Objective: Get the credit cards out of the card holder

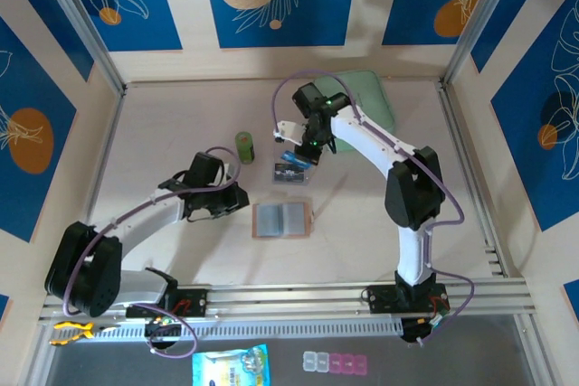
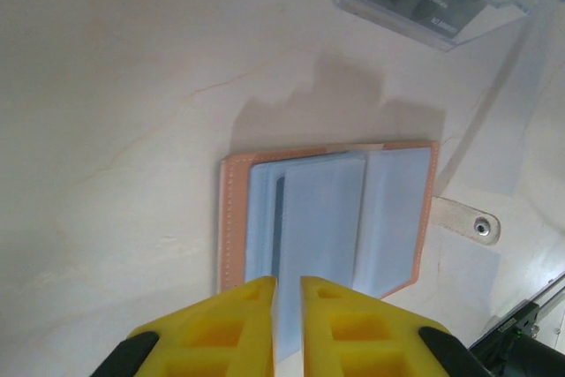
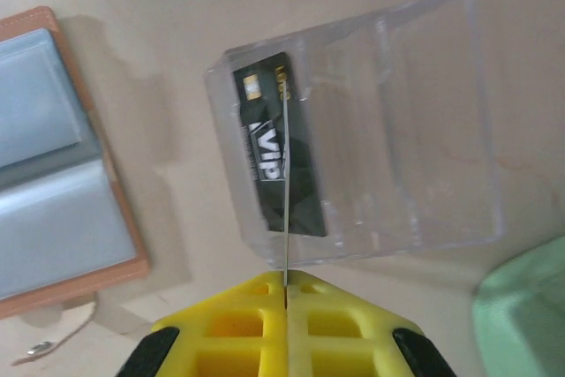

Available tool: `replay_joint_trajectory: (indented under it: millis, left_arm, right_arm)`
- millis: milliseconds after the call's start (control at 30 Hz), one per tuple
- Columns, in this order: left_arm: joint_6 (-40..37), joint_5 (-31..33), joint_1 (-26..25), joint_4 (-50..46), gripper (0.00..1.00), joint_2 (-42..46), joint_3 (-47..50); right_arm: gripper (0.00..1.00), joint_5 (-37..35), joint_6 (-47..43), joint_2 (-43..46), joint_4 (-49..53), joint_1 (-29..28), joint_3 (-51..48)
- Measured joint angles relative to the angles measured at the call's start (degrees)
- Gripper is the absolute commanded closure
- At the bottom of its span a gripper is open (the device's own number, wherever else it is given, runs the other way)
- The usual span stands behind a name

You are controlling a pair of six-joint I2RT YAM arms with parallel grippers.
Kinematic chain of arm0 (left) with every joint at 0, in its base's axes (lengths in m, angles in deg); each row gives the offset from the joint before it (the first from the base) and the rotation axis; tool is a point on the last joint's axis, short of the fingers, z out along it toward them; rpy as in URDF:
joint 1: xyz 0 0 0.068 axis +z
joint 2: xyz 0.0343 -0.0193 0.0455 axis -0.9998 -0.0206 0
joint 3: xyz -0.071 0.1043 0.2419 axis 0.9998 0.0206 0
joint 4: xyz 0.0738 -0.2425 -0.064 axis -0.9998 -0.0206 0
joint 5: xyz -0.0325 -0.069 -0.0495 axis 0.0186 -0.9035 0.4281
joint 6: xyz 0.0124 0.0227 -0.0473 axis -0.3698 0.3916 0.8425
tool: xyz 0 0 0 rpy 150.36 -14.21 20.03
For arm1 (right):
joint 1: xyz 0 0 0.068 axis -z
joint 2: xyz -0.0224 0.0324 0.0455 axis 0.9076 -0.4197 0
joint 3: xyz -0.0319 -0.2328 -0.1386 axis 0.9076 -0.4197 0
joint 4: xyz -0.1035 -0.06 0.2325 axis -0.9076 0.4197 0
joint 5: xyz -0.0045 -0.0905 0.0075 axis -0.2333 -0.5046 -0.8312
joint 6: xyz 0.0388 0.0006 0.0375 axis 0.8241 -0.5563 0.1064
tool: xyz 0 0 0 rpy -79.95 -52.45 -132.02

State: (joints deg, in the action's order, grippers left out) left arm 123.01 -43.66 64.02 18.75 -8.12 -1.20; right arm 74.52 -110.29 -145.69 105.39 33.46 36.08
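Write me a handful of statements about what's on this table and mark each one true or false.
1. The holder lies open. True.
2. The box is empty. False: a dark VIP card lies in it.
3. The right gripper is shut on a thin card, seen edge-on over the box. True.
4. The pouch lies on the holder. False: they are apart.
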Motion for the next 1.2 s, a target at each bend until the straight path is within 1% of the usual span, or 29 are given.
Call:
replay_joint_trajectory:
  millis: [267,567,733,1033,1067,1167,1200]
  left_arm:
    - [-0.81,-0.55,2.12,-0.87,0.86,0.85,0.42]
    - [-1.81,-1.36,3.28,-1.62,0.86,2.12,2.27]
    - [-1.84,-1.51,3.72,-1.88,0.86,2.80,2.93]
    - [-2.27,-1.51,4.70,-3.17,0.86,4.63,3.52]
    - [-2.29,-1.51,4.76,-3.23,0.86,4.90,3.65]
    - [-2.32,-1.51,4.87,-3.41,0.86,5.22,3.80]
    - [-2.32,-1.51,4.92,-3.43,0.86,5.25,3.80]
  right_arm:
    - [1.00,1.86,-5.79,-8.57,6.54,1.46,14.40]
    - [1.00,5.33,-9.35,-19.17,16.55,1.99,28.52]
    - [1.00,5.97,-10.25,-21.22,19.85,1.99,29.68]
    - [0.99,6.01,-11.15,-23.54,20.94,2.03,29.68]
    - [0.97,6.05,-11.17,-23.65,20.94,2.03,29.68]
    - [0.85,6.36,-11.34,-23.89,20.92,2.03,29.68]
    - [0.83,6.38,-11.52,-23.89,20.94,2.10,29.68]
